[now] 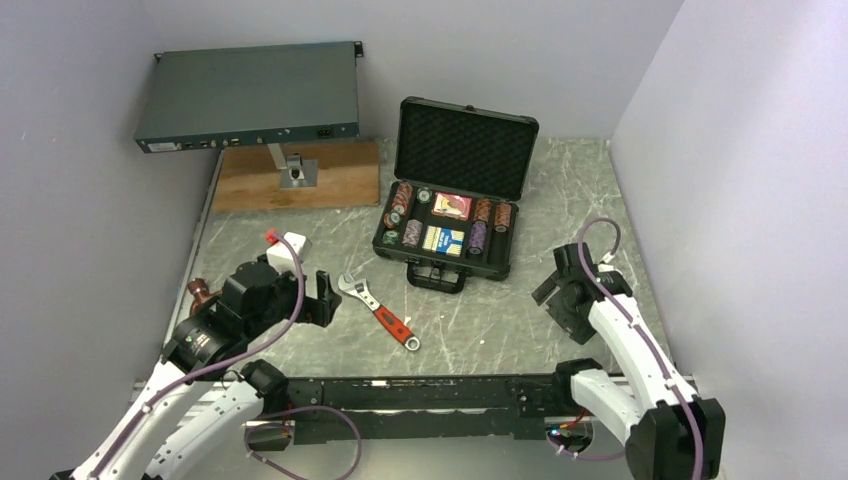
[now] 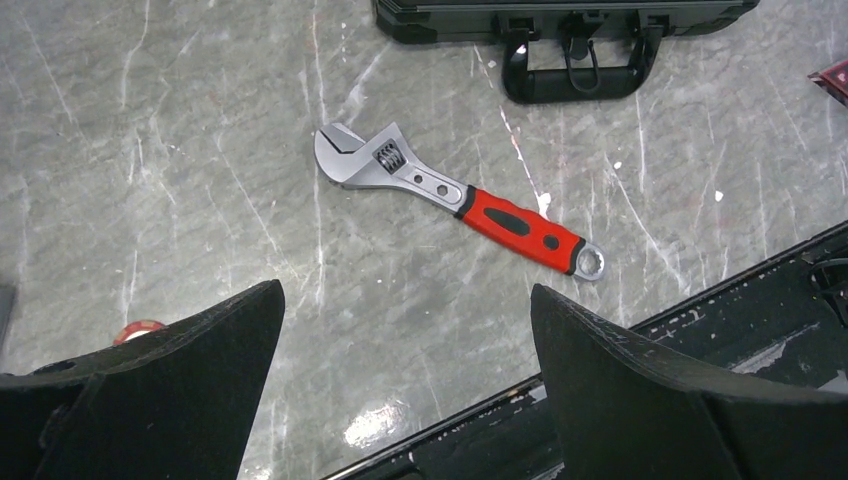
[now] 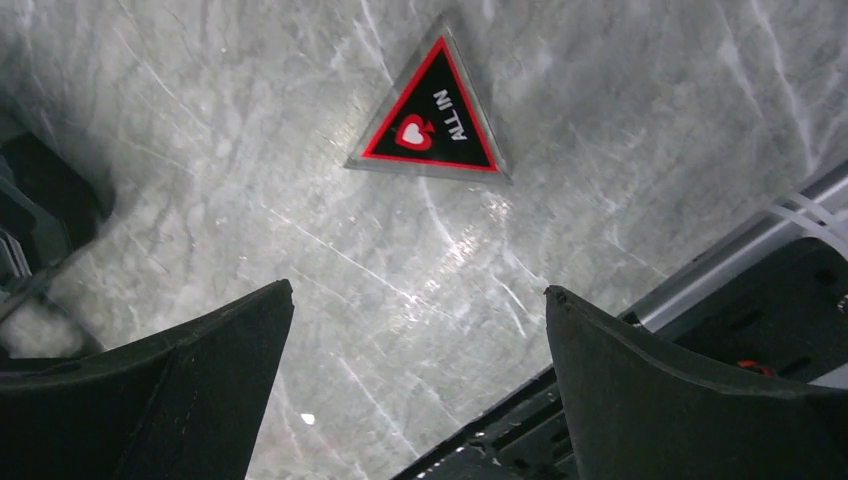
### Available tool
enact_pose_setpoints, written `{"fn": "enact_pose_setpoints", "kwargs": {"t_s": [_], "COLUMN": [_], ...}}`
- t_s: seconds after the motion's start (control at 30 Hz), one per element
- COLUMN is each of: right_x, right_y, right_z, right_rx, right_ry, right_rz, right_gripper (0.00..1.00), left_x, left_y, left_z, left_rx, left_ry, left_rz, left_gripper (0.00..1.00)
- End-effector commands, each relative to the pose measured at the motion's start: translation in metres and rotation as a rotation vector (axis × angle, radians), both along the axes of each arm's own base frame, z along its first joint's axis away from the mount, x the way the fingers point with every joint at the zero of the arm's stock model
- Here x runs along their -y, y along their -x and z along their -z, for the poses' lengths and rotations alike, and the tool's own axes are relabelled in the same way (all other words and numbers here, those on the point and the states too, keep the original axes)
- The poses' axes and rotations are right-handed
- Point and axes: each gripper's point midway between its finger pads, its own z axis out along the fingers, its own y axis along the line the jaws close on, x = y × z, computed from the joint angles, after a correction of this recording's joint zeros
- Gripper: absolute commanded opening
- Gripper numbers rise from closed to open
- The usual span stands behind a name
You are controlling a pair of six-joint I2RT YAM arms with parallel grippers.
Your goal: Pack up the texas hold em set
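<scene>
Case (image 1: 462, 148) open, mid-table toward back; long axis left-right, lid upright on far side, handle (image 1: 437, 280) facing arms. Red triangle (image 3: 430, 115) flat on table, apex pointing away from right gripper (image 3: 418, 290), fingers spread, empty. Left gripper (image 2: 405, 288) spread, near wrench (image 2: 455, 195).

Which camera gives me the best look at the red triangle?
Right wrist: the triangle lies flat on the table, whole, lettering readable, ahead of the open jaws. The top view does not show it, likely hidden under the right arm. Left wrist catches only a red sliver at its right edge, possibly it.
</scene>
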Motion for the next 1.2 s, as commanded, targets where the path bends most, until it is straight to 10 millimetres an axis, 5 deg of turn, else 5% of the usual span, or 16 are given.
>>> {"fn": "enact_pose_setpoints", "kwargs": {"t_s": [0.0,0.23,0.6,0.87,1.17], "right_x": [-0.006,-0.016,0.011,0.037,0.029], "right_y": [-0.037,-0.064,-0.055,-0.058,-0.047], "right_z": [-0.01,0.004,0.008,0.03,0.062], "right_rx": [0.081,0.142,0.081,0.082,0.017], "right_ry": [-0.053,-0.085,0.034,0.029,-0.076], "right_rz": [-0.039,-0.164,-0.14,-0.077,-0.033], "right_gripper": [1.0,1.0,0.99,0.99,0.97], "left_x": [0.005,0.002,-0.005,-0.009,-0.01], "left_y": [-0.012,-0.017,-0.022,-0.022,-0.021], "left_z": [0.003,0.007,0.013,0.012,0.008], "left_rx": [0.053,0.076,0.065,0.078,0.091], "left_ry": [0.036,-0.006,-0.041,-0.041,-0.032], "left_rz": [-0.023,-0.014,-0.056,-0.079,-0.084], "left_gripper": [1.0,1.0,1.0,1.0,1.0]}}
